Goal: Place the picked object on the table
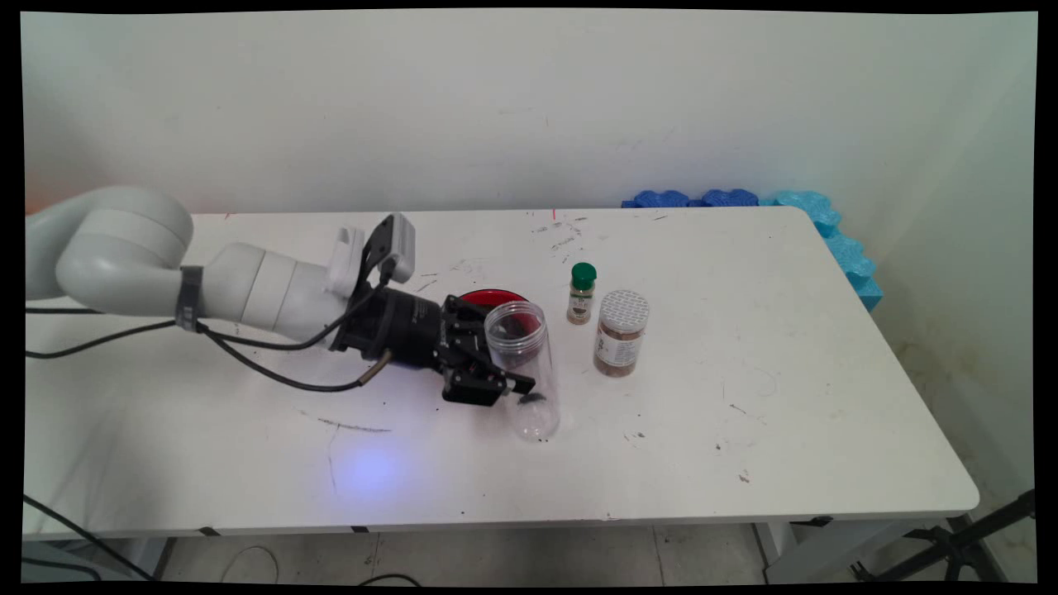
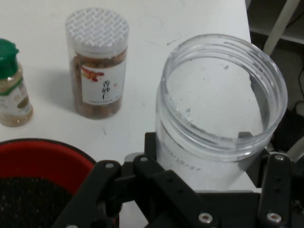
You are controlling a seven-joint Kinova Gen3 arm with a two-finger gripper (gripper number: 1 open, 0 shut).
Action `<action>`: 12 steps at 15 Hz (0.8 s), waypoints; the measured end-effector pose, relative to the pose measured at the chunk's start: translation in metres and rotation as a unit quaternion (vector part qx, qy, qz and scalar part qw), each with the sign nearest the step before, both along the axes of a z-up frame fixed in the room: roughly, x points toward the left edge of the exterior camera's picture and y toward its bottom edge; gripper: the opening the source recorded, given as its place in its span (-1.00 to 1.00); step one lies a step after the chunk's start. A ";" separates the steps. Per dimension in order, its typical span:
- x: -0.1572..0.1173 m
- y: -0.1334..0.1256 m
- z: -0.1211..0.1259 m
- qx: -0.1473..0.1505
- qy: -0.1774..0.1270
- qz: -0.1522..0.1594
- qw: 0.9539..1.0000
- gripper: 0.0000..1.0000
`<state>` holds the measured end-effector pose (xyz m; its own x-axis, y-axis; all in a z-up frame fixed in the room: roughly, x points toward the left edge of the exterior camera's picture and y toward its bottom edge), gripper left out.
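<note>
Now clear jar upright between hand fingers (clamped).

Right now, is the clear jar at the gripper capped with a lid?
No. The clear jar between the gripper fingers shows an open, uncovered mouth.

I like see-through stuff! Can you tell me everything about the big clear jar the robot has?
The clear plastic jar is tall, round and open-topped, with no lid and a ridged rim. It looks empty apart from dark specks inside. It stands upright on the white table, clamped between the fingers of the black gripper, just in front of a red bowl.
</note>
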<state>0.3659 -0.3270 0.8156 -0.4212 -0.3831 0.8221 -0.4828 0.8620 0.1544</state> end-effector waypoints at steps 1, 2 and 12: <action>0.000 0.000 -0.003 0.000 -0.001 -0.001 1.000 -1.00; 0.001 0.001 -0.006 0.000 -0.001 -0.002 1.000 -1.00; 0.004 0.004 -0.026 -0.003 0.000 -0.007 1.000 1.00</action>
